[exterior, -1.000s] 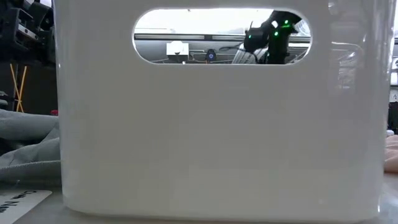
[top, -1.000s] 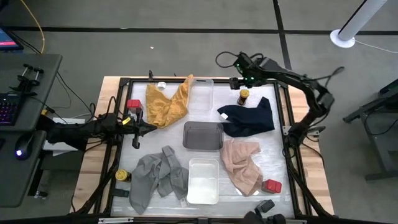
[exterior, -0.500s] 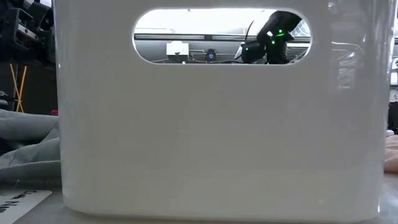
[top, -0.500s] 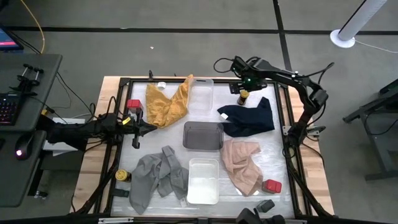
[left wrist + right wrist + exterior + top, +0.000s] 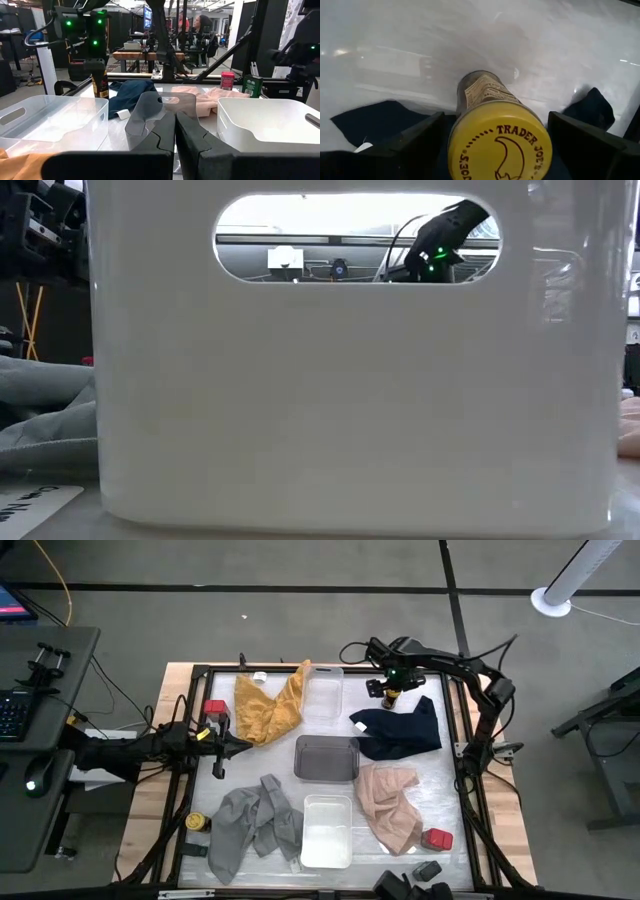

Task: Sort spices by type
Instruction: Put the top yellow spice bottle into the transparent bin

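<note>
The right hand (image 5: 495,132) hangs spread wide around a dark jar (image 5: 492,125) at the bench's far edge, beside the navy cloth (image 5: 400,730). Its yellow lid (image 5: 500,145) reads "TRADER JOE'S". The left hand (image 5: 175,135), closed and empty, waits by the yellow cloth (image 5: 265,705).

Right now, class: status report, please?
Right gripper open, straddling yellow-lid jar by navy cloth. Left gripper shut, waiting at left. Nothing blocking.

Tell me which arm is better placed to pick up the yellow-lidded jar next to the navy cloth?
The right arm. Its hand is already over the yellow-lidded jar, with one open finger on each side of the lid. The left hand is shut and waits far across the table, near the yellow cloth.
</note>
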Available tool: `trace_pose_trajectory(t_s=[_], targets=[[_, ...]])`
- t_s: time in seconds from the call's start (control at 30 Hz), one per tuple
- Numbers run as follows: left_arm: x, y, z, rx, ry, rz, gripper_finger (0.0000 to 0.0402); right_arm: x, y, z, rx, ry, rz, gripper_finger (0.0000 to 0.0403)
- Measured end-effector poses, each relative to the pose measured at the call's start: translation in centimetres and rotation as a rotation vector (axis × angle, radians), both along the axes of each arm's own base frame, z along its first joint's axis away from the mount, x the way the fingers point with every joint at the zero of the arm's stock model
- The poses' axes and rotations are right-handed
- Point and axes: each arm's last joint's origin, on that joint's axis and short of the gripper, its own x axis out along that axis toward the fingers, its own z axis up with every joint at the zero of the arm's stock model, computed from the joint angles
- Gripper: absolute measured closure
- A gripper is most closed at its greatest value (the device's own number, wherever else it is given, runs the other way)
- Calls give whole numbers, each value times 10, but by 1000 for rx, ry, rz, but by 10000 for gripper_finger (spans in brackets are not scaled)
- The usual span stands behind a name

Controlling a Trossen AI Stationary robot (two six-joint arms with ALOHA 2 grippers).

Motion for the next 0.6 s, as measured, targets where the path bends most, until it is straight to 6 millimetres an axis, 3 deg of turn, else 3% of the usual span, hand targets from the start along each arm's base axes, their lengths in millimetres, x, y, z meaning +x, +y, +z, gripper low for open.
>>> trace_pose_trajectory(t_s=[0.13, 0.33, 0.4, 0.47, 0.6], targets=[[0, 0, 0, 0, 0, 0, 401, 0, 0, 0, 0, 0, 19, 83], [0, 0, 0, 0, 0, 0, 401, 1, 1, 1, 4, 3, 50, 184], [0, 0, 0, 0, 0, 0, 401, 1, 5, 4, 1, 6, 76, 185], [0, 0, 0, 0, 0, 0, 401, 2, 9, 16, -8, -2, 106, 185], [0, 0, 0, 0, 0, 0, 401, 8, 18, 61, -112, -71, 163, 185]])
